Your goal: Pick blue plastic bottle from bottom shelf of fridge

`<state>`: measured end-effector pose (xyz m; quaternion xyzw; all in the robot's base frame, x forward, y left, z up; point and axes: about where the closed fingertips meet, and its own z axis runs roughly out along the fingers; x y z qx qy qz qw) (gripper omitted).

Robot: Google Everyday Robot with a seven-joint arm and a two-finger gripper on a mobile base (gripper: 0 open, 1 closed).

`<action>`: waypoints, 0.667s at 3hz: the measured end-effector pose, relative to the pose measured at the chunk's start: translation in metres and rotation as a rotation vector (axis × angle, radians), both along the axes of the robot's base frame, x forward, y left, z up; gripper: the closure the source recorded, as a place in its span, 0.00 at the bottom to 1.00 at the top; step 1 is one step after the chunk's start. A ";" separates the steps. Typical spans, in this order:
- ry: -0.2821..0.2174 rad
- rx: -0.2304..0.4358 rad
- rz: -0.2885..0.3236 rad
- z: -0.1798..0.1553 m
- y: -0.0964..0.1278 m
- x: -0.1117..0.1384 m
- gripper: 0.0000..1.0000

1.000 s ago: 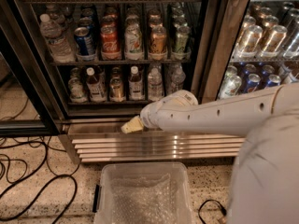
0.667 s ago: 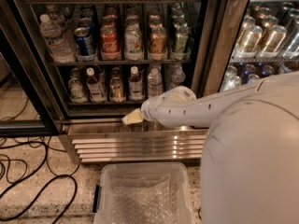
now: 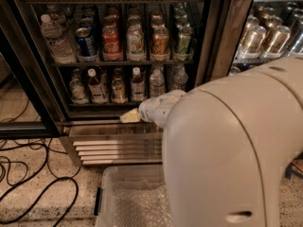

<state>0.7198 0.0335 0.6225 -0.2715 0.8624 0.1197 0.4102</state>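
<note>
The fridge (image 3: 218,37) stands open in front of me, with a ribbed steel grille (image 3: 118,148) at its base. Its bottom shelf (image 3: 106,104) carries a row of small white-capped bottles (image 3: 137,84). A pale, bluish clear bottle (image 3: 178,77) stands at the right end of that row; I cannot tell for sure that it is the blue plastic bottle. My gripper (image 3: 129,116) hangs just below and in front of the bottom shelf's edge, under the middle bottles and touching none. It holds nothing that I can see. My white arm (image 3: 227,145) fills the right foreground.
Upright drink cans (image 3: 135,44) and a large water bottle (image 3: 56,37) stand on the shelf above. A second cooler with silver cans (image 3: 265,37) is at the right. A clear plastic bin (image 3: 128,197) sits on the floor below the grille. Black cables (image 3: 33,178) lie at the left.
The gripper has moved a little toward the bottom shelf's edge. The arm's white body has swung in and now covers much more of the right side of the view.
</note>
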 end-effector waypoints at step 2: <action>-0.017 0.038 -0.024 -0.003 0.007 0.012 0.00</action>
